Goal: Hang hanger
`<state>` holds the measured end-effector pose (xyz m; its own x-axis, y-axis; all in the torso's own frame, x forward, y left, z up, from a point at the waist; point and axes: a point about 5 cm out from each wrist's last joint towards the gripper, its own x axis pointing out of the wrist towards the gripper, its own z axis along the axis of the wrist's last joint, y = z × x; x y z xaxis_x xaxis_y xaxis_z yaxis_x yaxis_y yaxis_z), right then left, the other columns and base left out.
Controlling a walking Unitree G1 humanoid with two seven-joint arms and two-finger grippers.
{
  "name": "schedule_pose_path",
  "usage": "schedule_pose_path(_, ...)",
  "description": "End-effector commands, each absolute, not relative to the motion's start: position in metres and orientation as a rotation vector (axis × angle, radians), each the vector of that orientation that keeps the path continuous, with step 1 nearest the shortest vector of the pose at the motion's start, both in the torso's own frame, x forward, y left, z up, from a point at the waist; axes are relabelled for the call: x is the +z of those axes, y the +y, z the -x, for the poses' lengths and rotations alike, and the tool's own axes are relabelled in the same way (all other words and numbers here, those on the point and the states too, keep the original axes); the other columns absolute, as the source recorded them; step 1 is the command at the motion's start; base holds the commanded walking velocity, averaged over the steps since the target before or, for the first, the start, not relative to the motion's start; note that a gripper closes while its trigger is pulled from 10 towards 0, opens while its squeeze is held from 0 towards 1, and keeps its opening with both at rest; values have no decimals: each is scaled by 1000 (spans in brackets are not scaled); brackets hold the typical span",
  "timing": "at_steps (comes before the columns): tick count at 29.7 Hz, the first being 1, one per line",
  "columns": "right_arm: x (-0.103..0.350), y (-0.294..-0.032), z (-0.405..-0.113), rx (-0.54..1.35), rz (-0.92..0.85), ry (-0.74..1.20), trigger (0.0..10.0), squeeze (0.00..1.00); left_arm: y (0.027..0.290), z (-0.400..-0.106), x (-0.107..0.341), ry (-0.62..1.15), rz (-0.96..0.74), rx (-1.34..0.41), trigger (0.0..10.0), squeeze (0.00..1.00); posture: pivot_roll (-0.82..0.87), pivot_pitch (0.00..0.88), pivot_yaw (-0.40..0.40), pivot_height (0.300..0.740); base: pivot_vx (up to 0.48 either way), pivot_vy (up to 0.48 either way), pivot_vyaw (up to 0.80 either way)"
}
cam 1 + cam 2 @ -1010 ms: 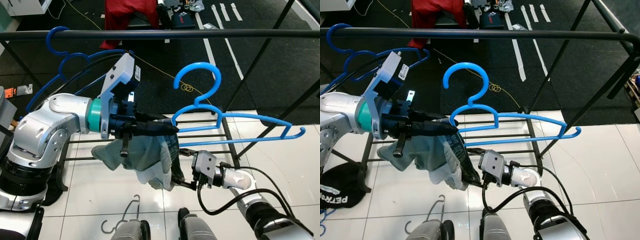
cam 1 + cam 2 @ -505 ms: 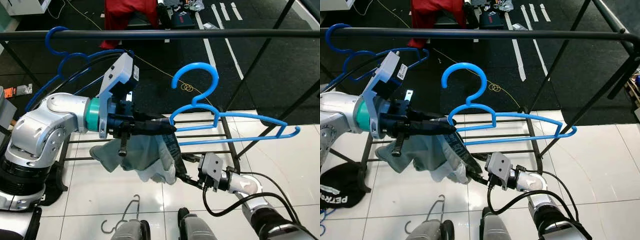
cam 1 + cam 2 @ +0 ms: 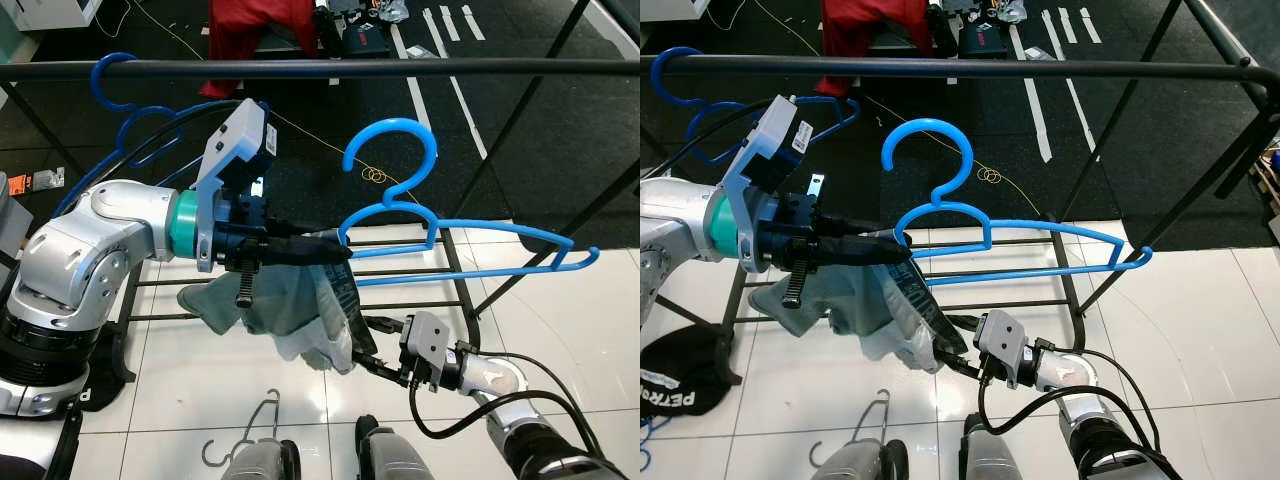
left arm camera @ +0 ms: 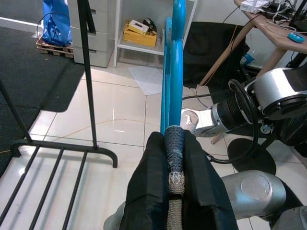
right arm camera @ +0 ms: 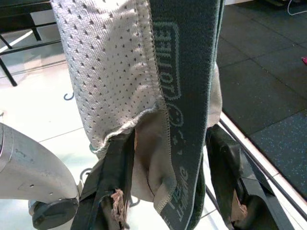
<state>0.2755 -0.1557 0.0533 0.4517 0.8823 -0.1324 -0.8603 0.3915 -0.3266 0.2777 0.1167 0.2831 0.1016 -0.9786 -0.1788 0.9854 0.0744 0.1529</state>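
Hanger [image 3: 440, 235] with garment [image 3: 290, 315] pinched in left gripper [image 3: 335, 256] jaws below rail [image 3: 320, 68]; right gripper [image 5: 172, 191] jaws spread, seemingly around cloth.

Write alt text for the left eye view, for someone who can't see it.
The left gripper holds a light blue hanger with a grey garment below a black rail, its hook not yet on. The right gripper reaches up to the garment's lower edge. A darker blue hanger hangs on the rail.

Garment [image 3: 290, 310] covers the blue hanger's [image 3: 470, 235] left end — grip there unseen.
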Motion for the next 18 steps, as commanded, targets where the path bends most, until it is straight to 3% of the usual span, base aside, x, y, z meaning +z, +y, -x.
schedule_pose_path(1,44,-157,-269,1117,360,-13,10000,0,119,-276,288,13,-267,-1477,0,0,-12,179,72,740,0,0,0)
schedule_pose_path(8,33,-158,-262,1133,352,62,10000,0,120,-277,289,8,-266,-1472,0,0,-10,174,72,740,0,0,0)
schedule_pose_path(9,32,-158,-262,1131,346,67,6078,0,120,-277,289,9,-266,-1472,0,0,-10,171,74,740,0,0,0)
schedule_pose_path(10,32,-158,-262,1131,346,67,6078,0,120,-277,289,9,-266,-1472,0,0,-10,171,74,740,0,0,0)
schedule_pose_path(11,32,-158,-262,1129,341,71,3686,0,120,-277,289,9,-266,-1472,0,0,-11,169,73,740,0,0,0)
schedule_pose_path(12,32,-158,-262,1129,341,71,3686,0,120,-277,289,9,-266,-1472,0,0,-11,169,73,740,0,0,0)
schedule_pose_path(13,31,-158,-262,1128,335,74,0,0,120,-277,289,10,-267,-1471,0,0,-11,169,73,740,0,0,0)
schedule_pose_path(18,31,-159,-262,1125,329,79,0,0,121,-278,289,11,-268,-1468,0,0,-11,166,70,740,0,0,0)
